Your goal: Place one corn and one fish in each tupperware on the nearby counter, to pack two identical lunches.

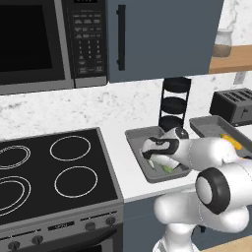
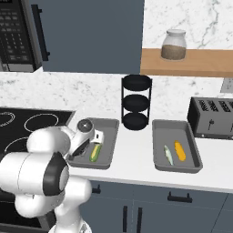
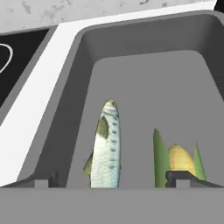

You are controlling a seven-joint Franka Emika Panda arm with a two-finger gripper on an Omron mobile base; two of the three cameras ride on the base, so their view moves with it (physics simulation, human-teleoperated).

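Over the left tupperware (image 2: 109, 157), where a fish (image 3: 107, 144) lies free beside the green-husked corn (image 2: 95, 153), we hold our gripper (image 3: 113, 181) wide and empty, so we should rise straight up without touching them, since the right tupperware (image 2: 193, 159) already looks packed.

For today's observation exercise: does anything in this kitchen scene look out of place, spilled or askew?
Nothing stands out. Each tupperware holds one fish and one corn, lying flat side by side.
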